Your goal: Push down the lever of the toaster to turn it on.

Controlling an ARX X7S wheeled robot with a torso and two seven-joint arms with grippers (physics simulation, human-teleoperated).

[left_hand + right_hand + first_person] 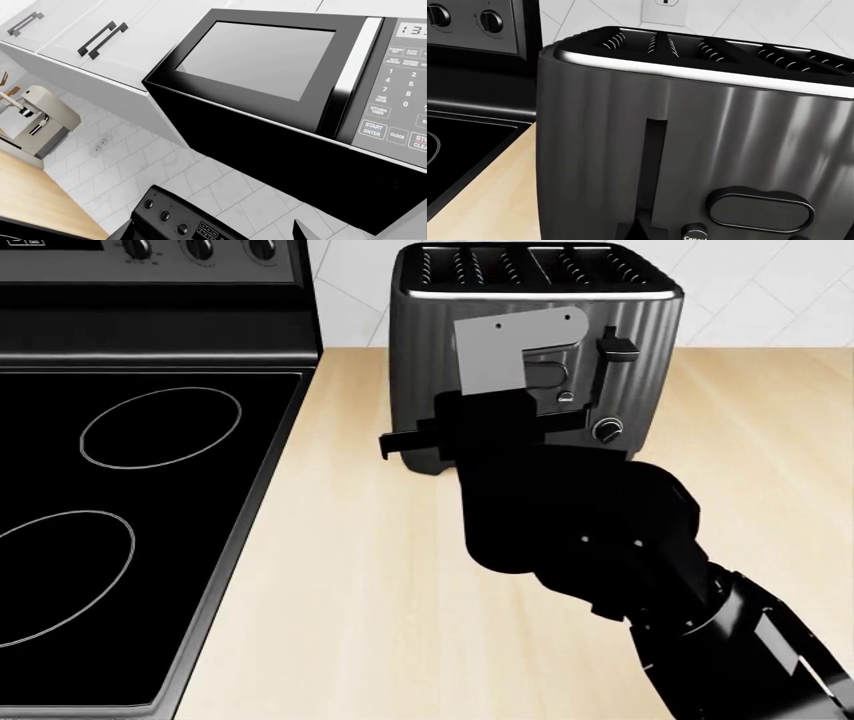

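Note:
The toaster is dark, ribbed and chrome-rimmed, and stands at the back of the wooden counter. Its right lever sits high in its slot, above a round knob. My right gripper is pressed against the toaster's front face, at the bottom of the left lever slot. Its fingers show as a single dark point, so they look shut with nothing held. A broad dark block at the slot's bottom looks like the left lever. My right arm hides the lever in the head view. My left gripper is open and empty, held high and away from the toaster.
A black glass cooktop lies left of the toaster, with its knobs behind. The left wrist view shows a black microwave, white cabinets, a coffee machine and the stove's control panel. A wall outlet is behind the toaster.

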